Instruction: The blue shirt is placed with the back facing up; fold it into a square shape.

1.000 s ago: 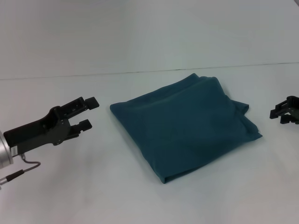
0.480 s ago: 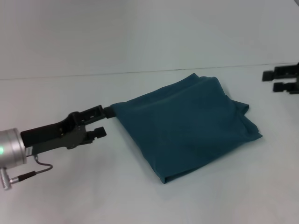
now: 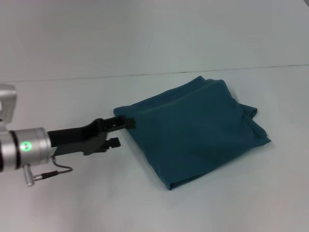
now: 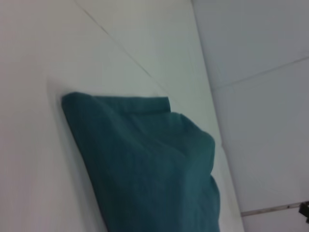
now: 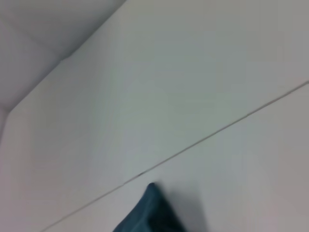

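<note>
The blue shirt (image 3: 193,130) lies folded into a rough square on the white table, turned like a diamond, with loose layered edges at its right corner. My left gripper (image 3: 120,131) is open at the shirt's left corner. Its upper finger (image 3: 126,121) lies over the corner's edge and its lower finger (image 3: 114,141) hangs above the table just beside the cloth. The left wrist view shows the shirt (image 4: 154,169) close up, with its corner nearest. The right wrist view shows only one tip of the shirt (image 5: 147,212). My right gripper is out of the head view.
The white table (image 3: 72,203) ends at a straight far edge (image 3: 58,79) against a pale wall. A small dark shape (image 4: 305,211) at the edge of the left wrist view is too small to identify.
My left gripper has moved right, from clear of the shirt to over its left corner. My right gripper has risen at the right side and left the head view. The shirt has not moved.
</note>
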